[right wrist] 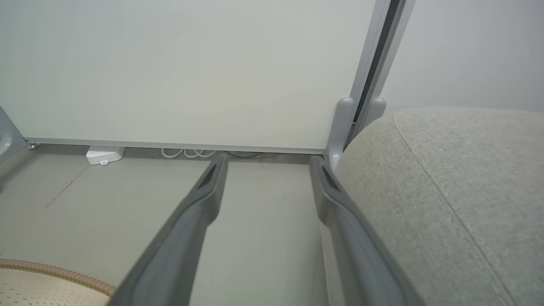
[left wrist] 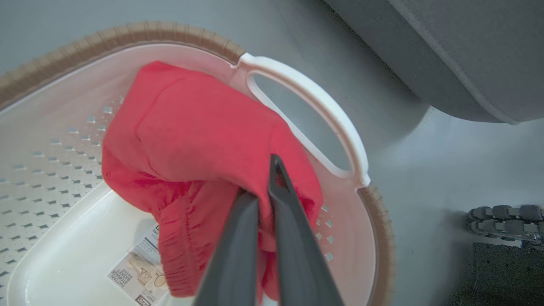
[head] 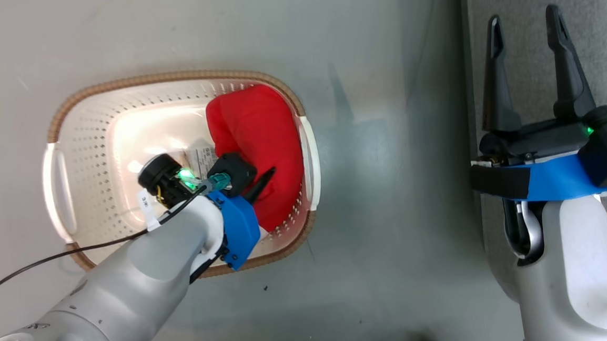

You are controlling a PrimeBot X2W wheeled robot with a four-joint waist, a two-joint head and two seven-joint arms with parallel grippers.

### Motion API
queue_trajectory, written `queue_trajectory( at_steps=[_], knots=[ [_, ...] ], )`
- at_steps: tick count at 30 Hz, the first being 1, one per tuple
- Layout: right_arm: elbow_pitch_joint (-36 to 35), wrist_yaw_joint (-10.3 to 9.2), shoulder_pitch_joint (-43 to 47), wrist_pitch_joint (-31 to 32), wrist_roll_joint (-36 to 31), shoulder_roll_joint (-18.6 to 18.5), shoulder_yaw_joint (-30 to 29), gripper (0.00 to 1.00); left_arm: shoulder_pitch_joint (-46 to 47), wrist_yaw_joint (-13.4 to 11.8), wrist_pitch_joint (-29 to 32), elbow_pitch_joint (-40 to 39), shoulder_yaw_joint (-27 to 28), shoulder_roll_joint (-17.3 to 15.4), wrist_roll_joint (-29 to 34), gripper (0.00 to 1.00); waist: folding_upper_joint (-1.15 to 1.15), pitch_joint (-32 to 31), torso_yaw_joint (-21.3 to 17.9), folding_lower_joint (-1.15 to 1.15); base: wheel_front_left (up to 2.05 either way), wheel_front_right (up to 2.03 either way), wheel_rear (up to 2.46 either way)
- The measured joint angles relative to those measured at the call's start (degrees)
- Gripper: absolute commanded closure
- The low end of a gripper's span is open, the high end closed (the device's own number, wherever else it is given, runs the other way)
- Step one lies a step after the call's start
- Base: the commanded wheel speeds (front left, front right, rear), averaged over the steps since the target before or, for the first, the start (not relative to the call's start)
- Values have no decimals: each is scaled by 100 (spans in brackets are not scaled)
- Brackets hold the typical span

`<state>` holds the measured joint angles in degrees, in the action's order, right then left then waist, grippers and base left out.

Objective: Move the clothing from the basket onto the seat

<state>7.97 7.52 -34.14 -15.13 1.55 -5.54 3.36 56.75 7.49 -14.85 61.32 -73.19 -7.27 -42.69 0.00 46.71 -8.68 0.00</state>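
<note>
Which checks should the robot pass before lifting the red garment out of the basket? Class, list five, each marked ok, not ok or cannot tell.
1. Grip: left gripper shut on the red garment: ok.
2. Enough cloth pinched to hold: cannot tell.
3. Garment clear of the basket: not ok, it lies inside, against the wall by a handle.
4. Spare arm: right gripper open, empty: ok.
5. Landing spot: seat, visible part bare: ok.

Pale grey forearms [head: 145,266], each with a blue wrist bracket [head: 239,224]; green lights [head: 184,175] glowing, thin black cable [head: 66,253] trailing off the left one, two long dark tapered fingers [head: 566,60] on the right gripper [head: 524,15].
</note>
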Motion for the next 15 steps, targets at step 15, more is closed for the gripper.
queue_trajectory(
  at_steps=[15],
  knots=[
    [401, 0, 611, 1, 63, -88, -55, 0, -794, 0, -14, -1333, 1265, -205, 645, 100, 0, -1261, 369, -1, 0, 0, 0]
  ],
)
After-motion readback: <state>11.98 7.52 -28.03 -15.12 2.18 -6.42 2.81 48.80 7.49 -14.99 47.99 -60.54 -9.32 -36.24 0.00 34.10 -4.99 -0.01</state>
